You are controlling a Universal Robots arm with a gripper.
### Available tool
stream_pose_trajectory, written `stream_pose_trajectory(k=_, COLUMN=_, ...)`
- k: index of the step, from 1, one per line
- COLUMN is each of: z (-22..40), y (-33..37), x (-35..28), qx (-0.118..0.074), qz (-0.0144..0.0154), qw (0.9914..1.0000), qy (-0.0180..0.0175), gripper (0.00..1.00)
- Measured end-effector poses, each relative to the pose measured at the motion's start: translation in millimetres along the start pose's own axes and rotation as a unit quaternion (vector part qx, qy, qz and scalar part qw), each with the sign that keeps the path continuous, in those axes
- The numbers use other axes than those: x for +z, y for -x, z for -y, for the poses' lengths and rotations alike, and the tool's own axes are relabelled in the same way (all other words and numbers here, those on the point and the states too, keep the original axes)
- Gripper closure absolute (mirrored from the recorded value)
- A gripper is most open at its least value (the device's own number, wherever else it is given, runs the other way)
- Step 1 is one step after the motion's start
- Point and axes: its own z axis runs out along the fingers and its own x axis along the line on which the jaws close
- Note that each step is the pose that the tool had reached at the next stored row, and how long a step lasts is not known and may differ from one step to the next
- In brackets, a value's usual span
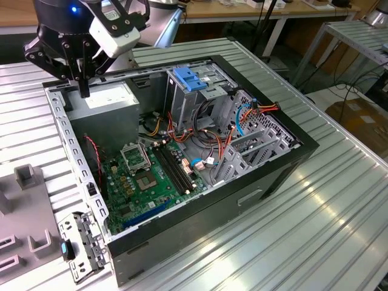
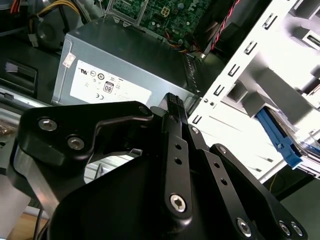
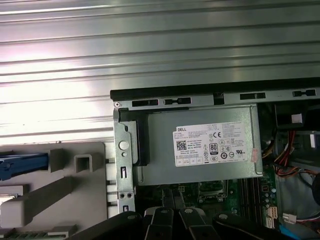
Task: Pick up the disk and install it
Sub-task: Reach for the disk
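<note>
Hovering over the far corner of the open computer case [image 1: 291, 159], at the exterior view's left, my gripper [image 1: 83, 90] hangs just above the grey power supply [image 1: 106, 115]. Its fingers [image 2: 172, 107] are pressed together with nothing between them. I find the disk [image 3: 21, 166] outside the case, well apart from the gripper. Its blue side rail peeks in at the edge of the first wrist view, sitting in the grey fixture [image 3: 75, 200] on the ribbed metal table [image 3: 160, 50], beside the case wall nearest the power supply.
</note>
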Motion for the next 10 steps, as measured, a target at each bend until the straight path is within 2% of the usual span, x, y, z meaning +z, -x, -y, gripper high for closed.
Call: stream_pose_trajectory(k=10, z=0.6, y=-8.1, x=0.9, qx=0.000, qz=-0.0021, qw=1.00000, qy=-0.0001, gripper=0.89)
